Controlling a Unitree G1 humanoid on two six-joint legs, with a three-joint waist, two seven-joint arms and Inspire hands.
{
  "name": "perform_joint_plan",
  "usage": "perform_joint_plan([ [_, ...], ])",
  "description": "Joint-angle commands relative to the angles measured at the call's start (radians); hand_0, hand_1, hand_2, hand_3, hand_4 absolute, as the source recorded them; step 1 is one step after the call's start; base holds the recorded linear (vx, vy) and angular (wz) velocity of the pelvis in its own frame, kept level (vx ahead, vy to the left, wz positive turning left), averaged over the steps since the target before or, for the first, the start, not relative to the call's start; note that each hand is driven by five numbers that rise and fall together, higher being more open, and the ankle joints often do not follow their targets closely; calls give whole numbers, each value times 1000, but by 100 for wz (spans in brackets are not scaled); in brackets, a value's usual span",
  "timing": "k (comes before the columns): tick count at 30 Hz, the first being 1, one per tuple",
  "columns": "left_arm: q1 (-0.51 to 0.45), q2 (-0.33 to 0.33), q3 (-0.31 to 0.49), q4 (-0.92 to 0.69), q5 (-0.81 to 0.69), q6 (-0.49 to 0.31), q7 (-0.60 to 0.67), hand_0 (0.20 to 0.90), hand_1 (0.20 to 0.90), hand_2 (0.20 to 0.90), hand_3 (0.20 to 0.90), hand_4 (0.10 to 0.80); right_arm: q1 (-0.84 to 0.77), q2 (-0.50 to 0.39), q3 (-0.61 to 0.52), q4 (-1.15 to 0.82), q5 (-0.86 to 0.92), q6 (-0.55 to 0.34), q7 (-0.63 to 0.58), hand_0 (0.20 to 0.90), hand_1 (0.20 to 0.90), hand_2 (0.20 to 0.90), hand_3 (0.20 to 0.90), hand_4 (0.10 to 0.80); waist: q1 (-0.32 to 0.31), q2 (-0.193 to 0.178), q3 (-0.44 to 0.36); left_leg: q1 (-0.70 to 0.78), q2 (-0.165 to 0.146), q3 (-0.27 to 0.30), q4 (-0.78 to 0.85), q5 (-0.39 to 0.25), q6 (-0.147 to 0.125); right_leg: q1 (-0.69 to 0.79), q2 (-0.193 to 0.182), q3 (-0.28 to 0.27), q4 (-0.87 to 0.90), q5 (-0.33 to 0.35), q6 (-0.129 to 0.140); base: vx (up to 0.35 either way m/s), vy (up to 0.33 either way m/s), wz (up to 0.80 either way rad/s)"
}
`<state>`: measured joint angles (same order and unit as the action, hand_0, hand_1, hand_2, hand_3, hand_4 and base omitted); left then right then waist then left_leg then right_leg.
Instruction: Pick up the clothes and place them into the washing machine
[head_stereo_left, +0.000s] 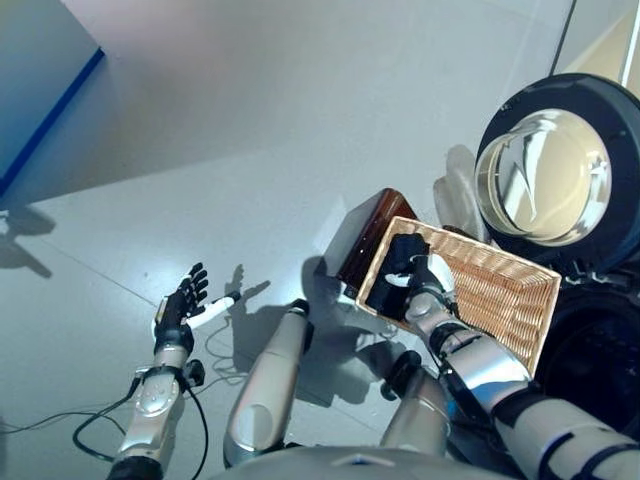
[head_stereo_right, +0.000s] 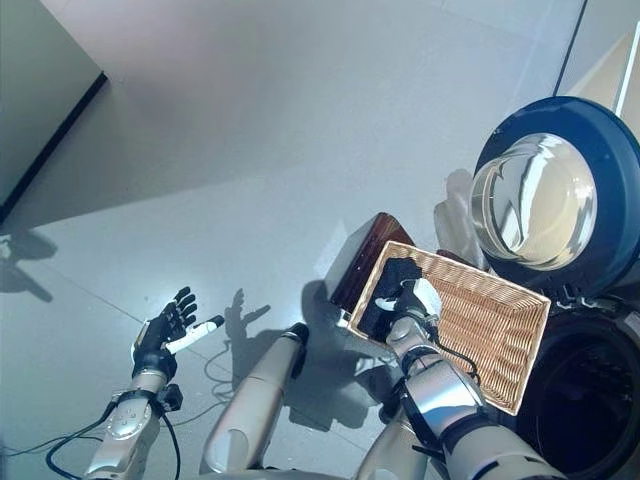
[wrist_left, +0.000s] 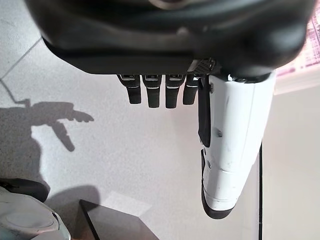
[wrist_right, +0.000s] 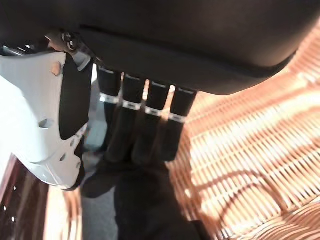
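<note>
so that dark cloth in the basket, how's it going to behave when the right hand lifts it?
Probably floppy: the dark cloth lies crumpled at the end of the wicker basket, so it will likely sag and trail from the right hand. Likely light. It could snag on the weave, and the basket may shift, since it sits tilted on a brown box.

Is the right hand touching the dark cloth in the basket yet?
Touching. In the right wrist view the right hand has its half-curled fingers closing on the dark cloth lying in the wicker basket.
</note>
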<state>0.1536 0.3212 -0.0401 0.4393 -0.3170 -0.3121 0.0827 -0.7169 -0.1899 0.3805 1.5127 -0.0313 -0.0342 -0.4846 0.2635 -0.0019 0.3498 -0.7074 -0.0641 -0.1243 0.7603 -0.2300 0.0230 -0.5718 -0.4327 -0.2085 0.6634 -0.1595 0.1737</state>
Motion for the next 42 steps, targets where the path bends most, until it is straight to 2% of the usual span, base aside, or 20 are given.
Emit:
perform_joint_plan([
  [1,17,65,43,-90,22,-71,7,900,900,900,900,800,-29,-43,-23,15,-17,-5,-55,200,200,200,200,300,22,43,-17,-34,24,-8,-48,37,-33,12,14,42,82,5,-46,0,0,0],
  [9,16,66,33,-82,23,-75,7,900,900,900,900,800,-23,-51,-36,8,4,-17,-53,200,200,200,200,300,16,47,-10,-35,28,-7,-49,37,-33,3,13,50,86,5,-47,0,0,0],
  [10,16,66,35,-80,21,-76,8,900,900,900,900,800,-20,-53,-37,8,11,-22,-50,252,252,252,252,337,17,48,-10,-37,27,-6,-48,38,-33,2,14,51,87,6,-46,0,0,0],
  [11,16,67,35,-80,23,-76,8,900,900,900,900,800,-17,-51,-35,6,11,-23,-47,809,809,809,809,735,17,49,-9,-39,27,-6,-47,38,-32,0,14,51,89,5,-46,0,0,0],
  [12,16,67,35,-80,23,-76,8,900,900,900,900,800,-17,-51,-35,6,11,-23,-47,900,900,900,900,800,17,48,-9,-39,27,-6,-46,38,-32,-1,14,52,89,5,-46,0,0,0],
  [34,7,68,30,-71,9,-83,24,900,900,900,900,800,-72,-26,-10,-28,58,-59,-36,900,900,900,900,800,24,66,15,-92,18,0,-9,30,-23,-65,10,71,140,-12,-54,0,0,0],
  [35,9,69,30,-74,10,-83,25,900,900,900,900,800,-76,-28,-11,-27,61,-59,-36,845,845,845,845,761,24,67,17,-94,18,2,-9,30,-23,-69,10,71,142,-12,-55,0,0,0],
  [36,10,71,30,-76,10,-84,25,900,900,900,900,800,-81,-29,-10,-25,64,-61,-37,521,521,521,521,529,24,69,19,-97,18,2,-8,30,-23,-73,9,73,144,-11,-55,0,0,0],
  [37,10,71,30,-76,10,-84,25,900,900,900,900,800,-81,-29,-10,-25,64,-61,-37,271,271,271,271,351,24,69,19,-97,18,2,-8,30,-23,-74,9,73,144,-11,-55,0,0,0],
  [38,12,72,30,-77,8,-84,24,900,900,900,900,800,-89,-31,-13,-25,71,-62,-36,200,200,200,200,300,24,70,20,-102,17,2,-6,31,-22,-78,10,75,147,-11,-55,0,0,0],
  [42,13,75,27,-76,4,-86,24,900,900,900,900,800,-103,-34,-27,-22,98,-70,-39,200,200,200,200,300,23,71,20,-108,17,3,-7,33,-23,-84,9,75,151,-14,-55,0,0,0],
])
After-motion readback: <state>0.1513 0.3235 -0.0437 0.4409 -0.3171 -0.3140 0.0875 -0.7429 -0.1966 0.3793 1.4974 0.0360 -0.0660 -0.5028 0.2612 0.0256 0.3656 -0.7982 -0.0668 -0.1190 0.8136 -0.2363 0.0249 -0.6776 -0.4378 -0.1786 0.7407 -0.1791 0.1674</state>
